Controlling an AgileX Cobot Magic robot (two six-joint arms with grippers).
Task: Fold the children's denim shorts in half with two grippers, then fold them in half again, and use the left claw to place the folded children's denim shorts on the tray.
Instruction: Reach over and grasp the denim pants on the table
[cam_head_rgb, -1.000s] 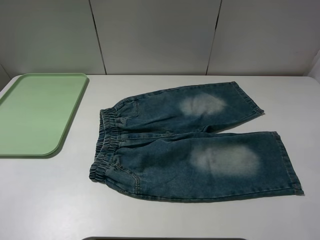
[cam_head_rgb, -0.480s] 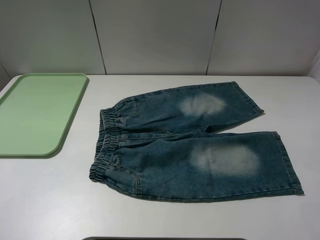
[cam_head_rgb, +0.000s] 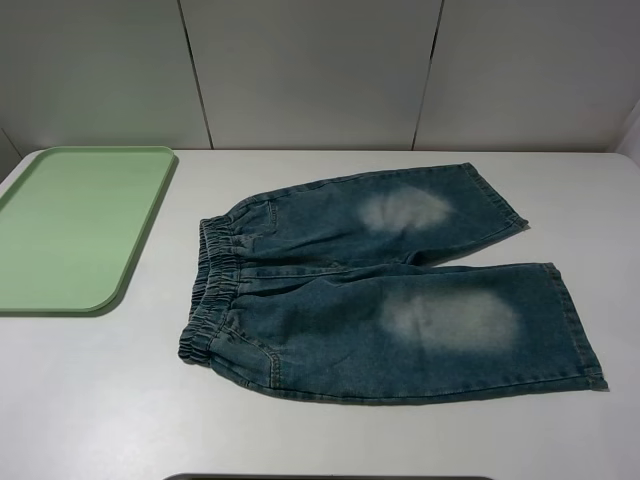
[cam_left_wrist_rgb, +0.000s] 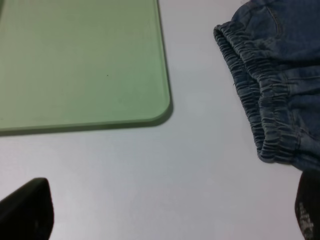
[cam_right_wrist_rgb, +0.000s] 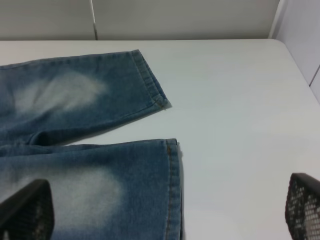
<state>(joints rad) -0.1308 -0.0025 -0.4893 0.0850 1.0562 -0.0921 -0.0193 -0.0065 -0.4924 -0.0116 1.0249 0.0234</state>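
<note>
Over at nine o'clock on the white table (cam_head_rgb: 100, 400), the tray (cam_head_rgb: 80, 225) sits hard by the left edge, its rounded near corner turned toward the middle. A strip of bare table separates its rim from the children's denim shorts (cam_head_rgb: 400, 290). They lie flat and unfolded just right of centre, gathered waistband facing nine o'clock, both legs running out toward three, hems stopping short of the right edge. There's open table at six o'clock in front of them, and more at twelve behind.

The high camera gives the whole layout; only the wrist cameras show the tools. The left tool (cam_left_wrist_rgb: 167, 210) hangs above the gap between tray corner and waistband, spread wide, holding nothing, touching nothing. The right tool (cam_right_wrist_rgb: 164, 210) hovers over the near leg's hem, jaws wide apart too and empty, with bare table running on toward the right edge.
</note>
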